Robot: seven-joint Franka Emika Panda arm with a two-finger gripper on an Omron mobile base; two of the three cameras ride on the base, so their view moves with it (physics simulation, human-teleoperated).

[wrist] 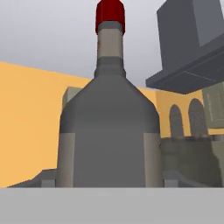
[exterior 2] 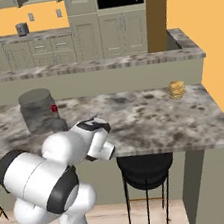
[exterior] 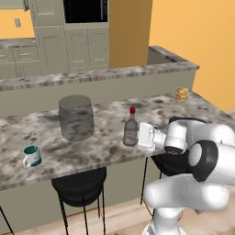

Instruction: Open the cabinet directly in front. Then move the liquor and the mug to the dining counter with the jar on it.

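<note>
Far to the gripper's left, near the front edge of the long grey-brown speckled marble dining counter (exterior: 110, 137), stands the small white mug with a teal inside and a loop handle (exterior: 32, 156). Nearer on that side, and a little farther back, is the large translucent grey glass jar with a rounded lid (exterior: 75, 117). Right at the gripper (exterior: 140, 136) is the small clear-grey glass liquor bottle with rounded shoulders and a red cap (exterior: 131, 128), upright above the marble. In the hand view its body looms directly ahead. The jaws stand wide beside the bottle; they press its glass, and it is held up off the counter. Well to the gripper's right sits a small stack of golden-brown discs (exterior: 182, 95).

The bottle looks rigid, smooth and probably slippery, fragile if tipped, and top-light with its narrow neck. The straight lower body, below the shoulders, seems the safest place to grasp.
</note>
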